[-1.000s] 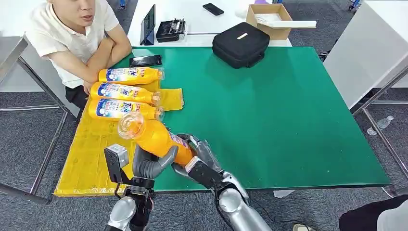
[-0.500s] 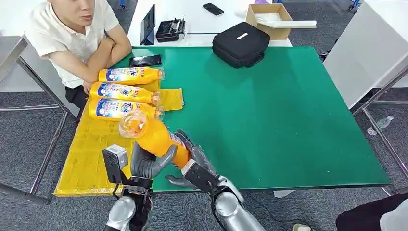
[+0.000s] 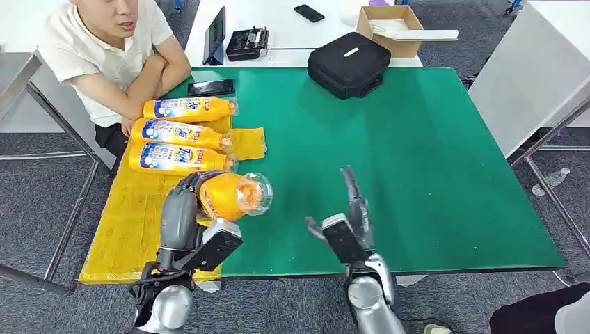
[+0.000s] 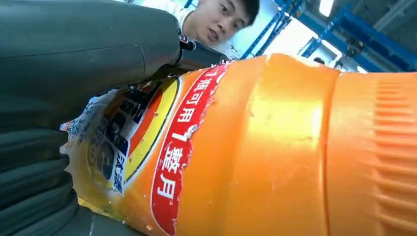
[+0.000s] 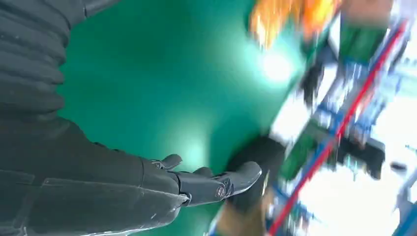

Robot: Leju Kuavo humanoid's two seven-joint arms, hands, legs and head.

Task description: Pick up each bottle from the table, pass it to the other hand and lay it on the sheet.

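Left hand [image 3: 182, 212] grips an orange bottle [image 3: 233, 195] over the yellow sheet [image 3: 129, 216], near three laid bottles [image 3: 179, 133]; right hand [image 3: 353, 219] beside the sheet, fingers spread, holding nothing

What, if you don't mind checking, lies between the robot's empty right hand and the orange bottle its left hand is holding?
Nothing: in the head view only bare green table separates the right hand from the orange bottle gripped by the left hand.
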